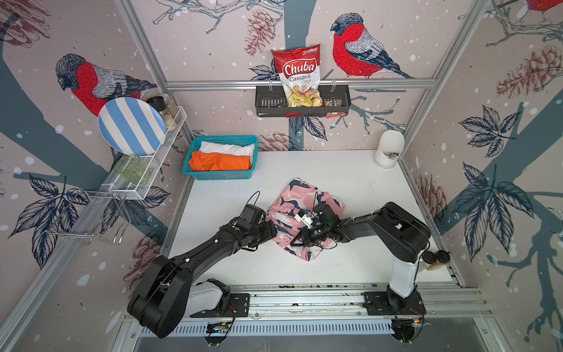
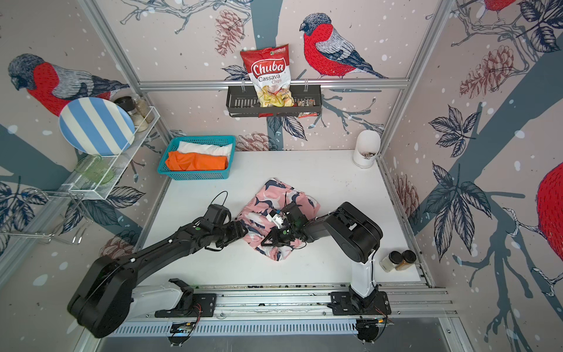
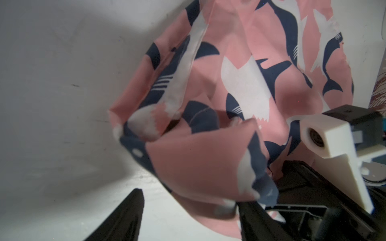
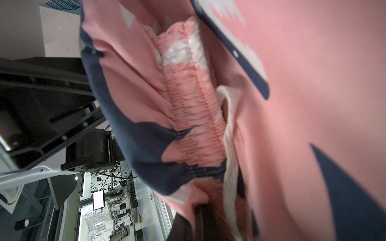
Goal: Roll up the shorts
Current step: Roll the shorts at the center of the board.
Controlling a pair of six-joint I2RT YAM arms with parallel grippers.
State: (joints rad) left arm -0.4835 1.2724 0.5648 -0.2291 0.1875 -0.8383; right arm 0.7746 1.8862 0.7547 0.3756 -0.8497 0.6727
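At table (image 1: pixel 359 189) centre | right hand (image 1: pixel 295 242) low, clamped on pink shorts (image 1: pixel 292 195) | left hand (image 1: pixel 272 232) agape alongside

The pink shorts (image 1: pixel 304 210) lie crumpled on the white table (image 1: pixel 350 183). The left gripper (image 1: pixel 272 231) is at their side, and the right gripper (image 1: pixel 295 242) is on top. The blue-green basket (image 1: pixel 219 176) holds the orange shorts (image 1: pixel 219 162) and the white shorts (image 1: pixel 227 148).

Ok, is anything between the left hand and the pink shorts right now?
Nothing visible. The left hand is open with a fold of the pink shorts right at its fingers. The right hand grips the same cloth beside it, not in between.
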